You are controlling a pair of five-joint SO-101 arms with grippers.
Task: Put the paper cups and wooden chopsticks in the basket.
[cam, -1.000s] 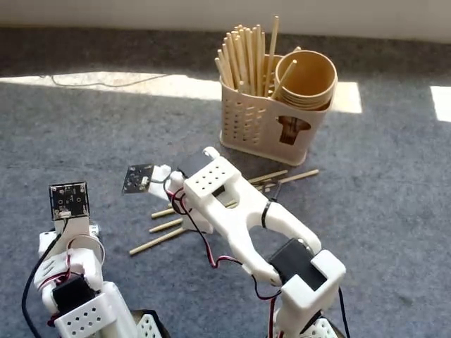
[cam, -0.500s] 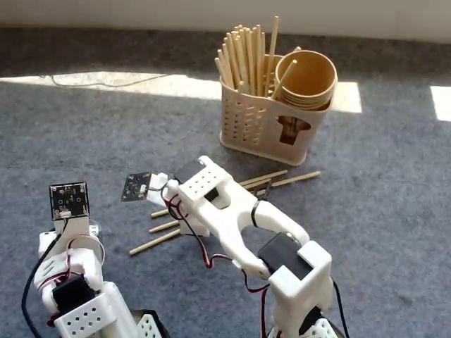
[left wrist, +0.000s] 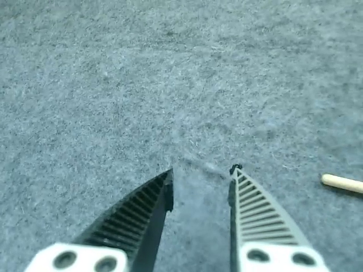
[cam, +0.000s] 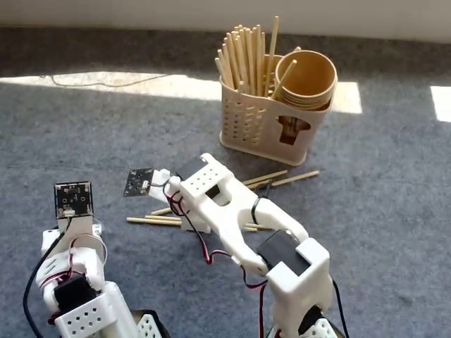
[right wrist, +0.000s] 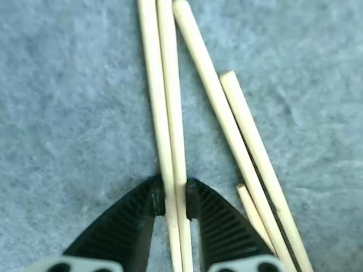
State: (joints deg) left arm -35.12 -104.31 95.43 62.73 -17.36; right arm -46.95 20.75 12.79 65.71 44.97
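The right gripper (right wrist: 174, 198) now clamps two wooden chopsticks (right wrist: 170, 85), newly swung sideways between its fingers, seemingly ready for lifting to the basket (cam: 246, 123); the left gripper (left wrist: 199, 181) gapes, empty.

Grey cloth carpet (cam: 394, 211) underfoot, fuzzy, rough-piled, fully matt. Across to the chopsticks (right wrist: 170, 113): pale bare wood, smooth, no gloss (grain too fine to make out). Ribbed black plastic on the right gripper (right wrist: 174, 190), faint dull sheen; same ribbed black plastic on the left gripper (left wrist: 201, 171). White matt plastic along the right arm (cam: 225, 204). Up at the basket (cam: 246, 127), cream perforated plastic, smooth. Tan paper cups (cam: 306, 81), matt.
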